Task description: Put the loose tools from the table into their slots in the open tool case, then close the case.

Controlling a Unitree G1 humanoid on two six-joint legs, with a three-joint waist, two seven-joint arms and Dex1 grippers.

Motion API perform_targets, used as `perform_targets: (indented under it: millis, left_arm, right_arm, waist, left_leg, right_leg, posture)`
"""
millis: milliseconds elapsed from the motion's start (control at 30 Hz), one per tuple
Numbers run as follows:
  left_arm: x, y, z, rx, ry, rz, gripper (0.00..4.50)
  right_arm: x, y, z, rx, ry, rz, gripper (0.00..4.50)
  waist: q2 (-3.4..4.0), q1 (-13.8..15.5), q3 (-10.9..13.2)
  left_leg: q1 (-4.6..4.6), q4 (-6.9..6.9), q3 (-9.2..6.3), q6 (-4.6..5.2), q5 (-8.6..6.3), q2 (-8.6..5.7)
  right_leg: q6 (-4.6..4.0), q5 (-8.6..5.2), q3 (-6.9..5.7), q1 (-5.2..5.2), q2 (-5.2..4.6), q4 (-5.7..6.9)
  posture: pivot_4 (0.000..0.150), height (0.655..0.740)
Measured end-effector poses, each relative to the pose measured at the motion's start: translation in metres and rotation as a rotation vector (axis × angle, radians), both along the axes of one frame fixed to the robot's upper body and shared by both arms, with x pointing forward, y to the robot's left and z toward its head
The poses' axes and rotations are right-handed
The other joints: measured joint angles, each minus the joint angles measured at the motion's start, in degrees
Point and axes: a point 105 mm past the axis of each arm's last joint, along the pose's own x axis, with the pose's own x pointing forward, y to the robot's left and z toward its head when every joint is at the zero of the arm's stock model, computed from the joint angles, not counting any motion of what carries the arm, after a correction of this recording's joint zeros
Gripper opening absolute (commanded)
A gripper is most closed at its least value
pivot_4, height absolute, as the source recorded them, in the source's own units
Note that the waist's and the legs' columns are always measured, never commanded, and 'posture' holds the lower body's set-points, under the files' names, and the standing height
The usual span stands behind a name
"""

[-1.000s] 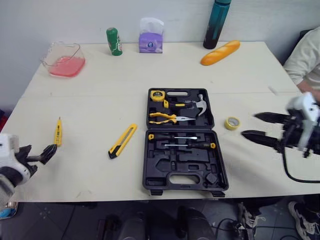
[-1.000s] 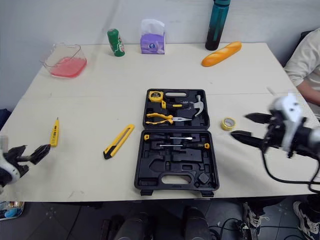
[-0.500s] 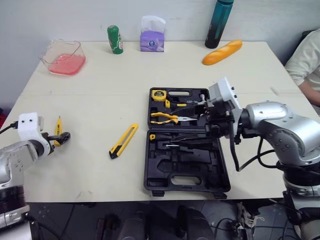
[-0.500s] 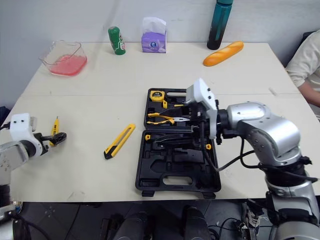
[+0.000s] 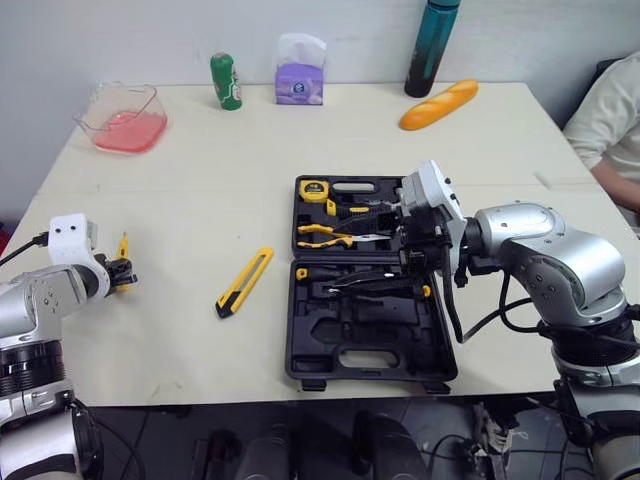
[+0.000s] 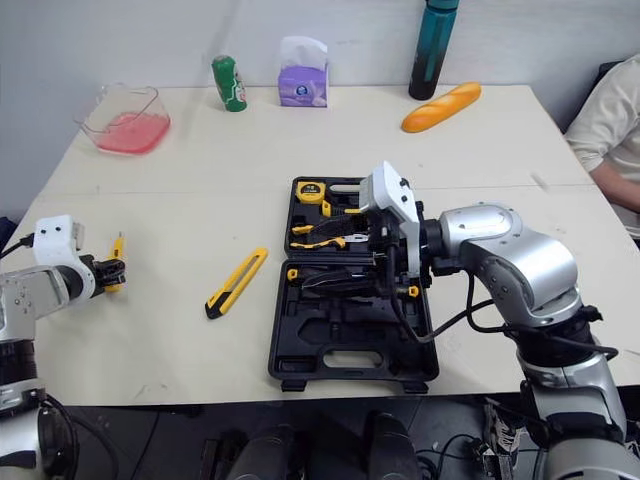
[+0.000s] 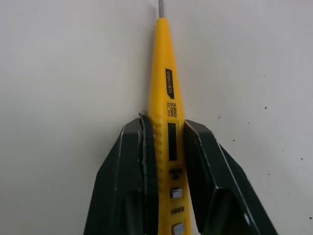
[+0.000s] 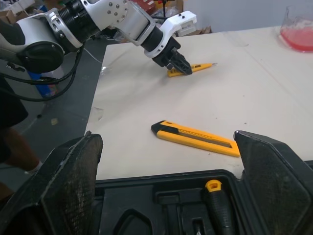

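We grip the yellow pen [image 7: 163,73]
Our left tool [image 7: 165,125] squeezes its middle on the table [image 5: 200,180], far from the case [image 5: 300,352]. It looks light, stiff, slippery. Our right tool [image 8: 166,137] hangs open

Tool case [image 5: 370,340] at table [image 5: 200,170] ctr, utility knife [image 5: 246,281] just L, tester pen [image 7: 165,93] near L edge.

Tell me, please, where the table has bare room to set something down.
Widest bare patch: between the case and the back row of can, tissues and bread. Also free: between bowl and knife, and front-left of the case. Crowded: the case, under the open right gripper, and the tester in the left gripper.
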Motion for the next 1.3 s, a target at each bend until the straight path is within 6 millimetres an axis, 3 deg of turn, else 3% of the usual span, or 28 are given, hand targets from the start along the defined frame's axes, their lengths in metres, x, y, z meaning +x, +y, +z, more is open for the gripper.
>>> perform_targets:
  millis: [200, 300, 333, 433, 500, 633, 700, 833, 967, 1200, 1300]
  left_arm:
    - [-0.007, 0.005, 0.001, 0.022, 0.006, -0.025, 0.45]
    - [-0.010, 0.000, 0.009, 0.066, 0.010, -0.135, 0.45]
    - [-0.009, -0.010, 0.017, 0.075, -0.004, -0.214, 0.45]
    - [-0.013, -0.064, 0.049, 0.078, -0.076, -0.553, 0.45]
    - [-0.019, -0.100, 0.058, 0.045, -0.083, -0.741, 0.45]
    - [-0.043, -0.175, 0.059, -0.019, -0.009, -1.168, 0.45]
    - [-0.051, -0.202, 0.061, -0.006, 0.020, -1.349, 0.45]
    - [-0.047, -0.246, 0.060, 0.032, 0.045, -1.600, 0.45]
    - [-0.040, -0.274, 0.048, 0.060, 0.114, -1.761, 0.45]
    - [-0.017, -0.301, 0.022, 0.159, 0.173, -1.890, 0.45]
    - [-0.011, -0.308, 0.020, 0.182, 0.177, -1.912, 0.45]
  right_arm:
    - [0.002, 0.000, 0.000, 0.005, 0.005, -0.004, 4.50]
    - [0.002, -0.003, 0.002, 0.009, 0.001, -0.012, 4.50]
    - [0.003, -0.005, 0.003, 0.010, -0.002, -0.019, 4.50]
    - [0.002, -0.013, -0.001, -0.009, 0.018, -0.049, 4.50]
    - [-0.002, -0.024, -0.008, -0.027, 0.040, -0.080, 4.50]
    - [-0.014, -0.048, -0.028, -0.081, 0.108, -0.171, 4.50]
    - [-0.021, -0.056, -0.037, -0.100, 0.133, -0.210, 4.50]
    - [-0.031, -0.069, -0.053, -0.130, 0.166, -0.305, 4.50]
    - [-0.036, -0.076, -0.057, -0.128, 0.159, -0.391, 4.50]
    - [-0.049, -0.085, -0.065, -0.132, 0.169, -0.498, 4.50]
    - [-0.052, -0.089, -0.067, -0.130, 0.168, -0.540, 4.50]
  waist:
    - [0.00, -0.1, 0.0]
    - [-0.04, 0.0, 0.0]
    - [-0.10, 0.1, 0.1]
    - [-0.18, 0.9, 0.1]
    - [-0.17, 1.2, 0.1]
    - [-0.19, 1.7, 0.1]
    - [-0.19, 1.7, 0.1]
    - [-0.20, 1.8, 0.1]
    - [-0.23, 1.8, 0.1]
    - [-0.29, 2.1, 0.1]
    - [-0.35, 2.0, 0.2]
  left_leg:
    - [-0.01, 0.00, 0.15, -0.04, -0.02, 0.10]
    - [-0.14, 0.00, 0.18, -0.06, -0.04, 0.13]
    - [-0.21, 0.01, 0.19, -0.06, -0.03, 0.14]
    - [-0.34, 0.04, 0.07, -0.05, -0.04, 0.01]
    - [-0.35, 0.02, 0.07, -0.03, -0.04, -0.05]
    - [-0.42, 0.03, 0.13, -0.01, -0.02, -0.02]
    - [-0.32, 0.03, 0.31, 0.04, 0.01, -0.04]
    - [-0.13, 0.04, 0.57, 0.12, 0.08, -0.04]
    - [-0.17, 0.02, 0.74, 0.13, 0.08, 0.00]
    - [-0.22, 0.09, 0.85, 0.30, 0.10, -0.05]
    - [-0.25, 0.10, 0.86, 0.39, 0.06, -0.07]
  right_leg:
    - [-0.01, -0.01, 0.02, -0.08, 0.00, -0.01]
    - [-0.03, -0.02, 0.03, -0.23, -0.01, 0.02]
    - [-0.03, -0.02, 0.05, -0.30, -0.03, 0.02]
    - [-0.04, -0.02, 0.26, -0.37, -0.21, 0.02]
    - [-0.04, -0.02, 0.36, -0.37, -0.29, 0.00]
    - [-0.04, -0.02, 0.29, -0.37, 0.08, -0.09]
    - [-0.03, -0.02, 0.15, -0.37, 0.14, 0.04]
    - [-0.01, 0.00, 0.26, -0.34, 0.19, 0.21]
    - [0.00, 0.00, 0.41, -0.49, 0.29, 0.20]
    - [0.12, 0.07, 0.57, -0.54, 0.26, 0.21]
    - [0.17, 0.10, 0.61, -0.54, 0.23, 0.15]
  posture:
    - [0.150, 0.7314]
    - [0.150, 0.7314]
    - [0.150, 0.7314]
    - [0.150, 0.7314]
    - [0.150, 0.7314]
    - [0.150, 0.7314]
    - [0.150, 0.7314]
    - [0.150, 0.7314]
    - [0.150, 0.7314]
    - [0.150, 0.7314]
    - [0.150, 0.7314]
